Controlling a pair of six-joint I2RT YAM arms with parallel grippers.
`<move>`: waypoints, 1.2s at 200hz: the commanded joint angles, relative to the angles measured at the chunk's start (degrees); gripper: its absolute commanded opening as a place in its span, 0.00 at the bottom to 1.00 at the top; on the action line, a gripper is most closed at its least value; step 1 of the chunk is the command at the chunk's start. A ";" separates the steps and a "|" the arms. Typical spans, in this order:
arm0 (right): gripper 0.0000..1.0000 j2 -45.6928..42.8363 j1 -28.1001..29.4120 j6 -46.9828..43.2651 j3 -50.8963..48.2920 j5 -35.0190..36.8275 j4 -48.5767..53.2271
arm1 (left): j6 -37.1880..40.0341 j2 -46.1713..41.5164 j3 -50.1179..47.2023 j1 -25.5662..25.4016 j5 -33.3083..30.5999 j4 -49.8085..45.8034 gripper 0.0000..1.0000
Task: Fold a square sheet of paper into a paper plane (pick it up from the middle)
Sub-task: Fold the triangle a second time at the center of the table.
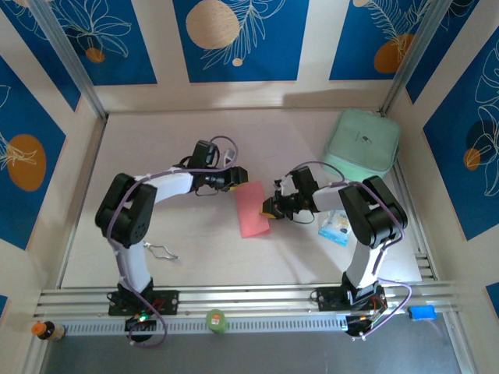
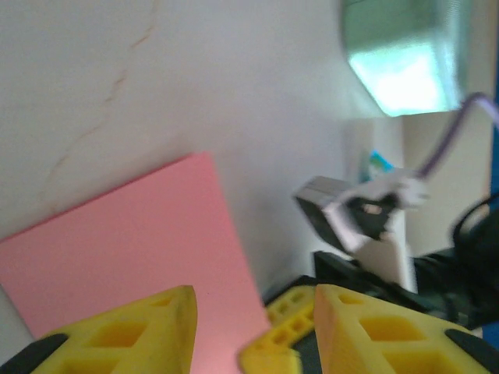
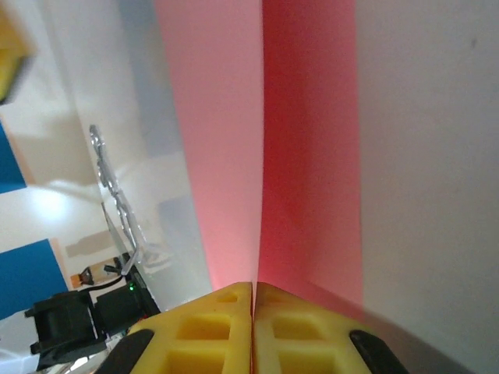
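The pink sheet of paper (image 1: pixel 252 209), folded into a narrow strip, lies on the table (image 1: pixel 195 249) well to the left of the mint-green case (image 1: pixel 362 142) and nearer the arms. On the case side, the right gripper (image 3: pixel 253 290) pinches the sheet's edge. On the far side from the case, the left gripper (image 2: pixel 253 304) hangs over the sheet with its fingers spread.

1. The right end effector (image 3: pixel 253 331) has its yellow fingers (image 3: pixel 199 335) pressed together, pinching the near edge of the square sheet of paper (image 3: pixel 226 140).
2. The upper layer's free edge runs up from their seam, with paler pink to its left and deeper red to its right.
3. Bare white counter (image 3: pixel 429 156) lies to the right, and a bent metal wire (image 3: pixel 117 202) lies to the left.
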State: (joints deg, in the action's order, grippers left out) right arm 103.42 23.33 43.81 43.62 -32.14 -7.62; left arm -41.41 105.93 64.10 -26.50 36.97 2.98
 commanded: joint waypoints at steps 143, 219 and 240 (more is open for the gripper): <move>0.17 0.61 -0.91 -0.18 3.70 -3.83 3.72 | 16.38 -25.64 -28.30 -10.94 -13.98 17.03 0.28; 0.21 3.00 0.08 -2.56 6.29 -7.40 3.98 | 20.18 -27.27 -29.92 -12.74 -15.28 18.58 0.29; 0.22 3.43 0.47 -3.21 6.76 -7.32 4.69 | 20.82 -27.35 -29.98 -12.77 -15.22 18.55 0.29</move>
State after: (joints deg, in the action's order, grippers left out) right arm 105.93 23.05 42.78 48.73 -36.93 -5.02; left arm -23.07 79.79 34.46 -38.89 22.17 19.94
